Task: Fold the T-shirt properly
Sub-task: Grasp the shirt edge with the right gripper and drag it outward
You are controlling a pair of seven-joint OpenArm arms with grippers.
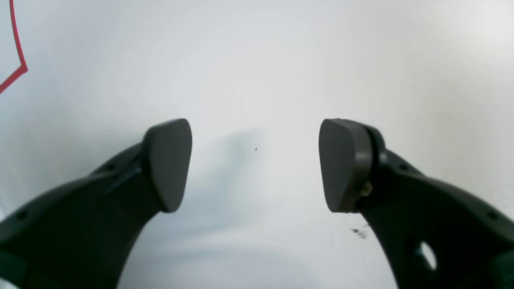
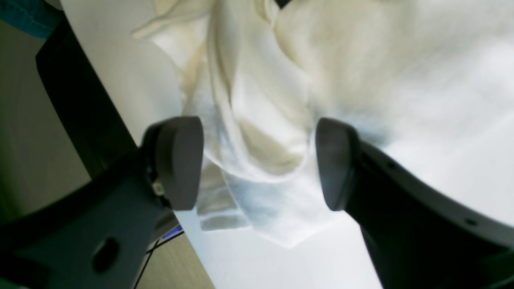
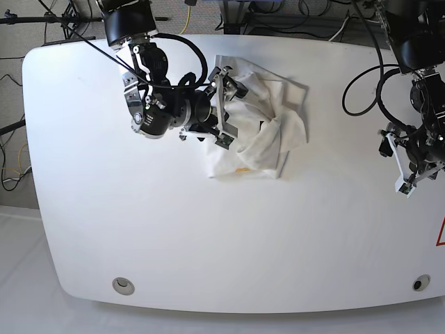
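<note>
T-shirt (image 3: pixel 257 129) sits crumpled on the tabletop (image 3: pixel 208 236) near the far edge, right gripper (image 3: pixel 224 104) jaws spread over its bunched hem, left gripper (image 3: pixel 410 163) spread and well apart, so closing now likely grabs several layers and drags the heap

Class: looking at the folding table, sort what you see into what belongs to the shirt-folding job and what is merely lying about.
Belongs to the job:
- T-shirt, crumpled
- right end effector, open at the shirt
- left end effector, open over bare table

Lying about:
- red line on the table
- cables behind
</note>
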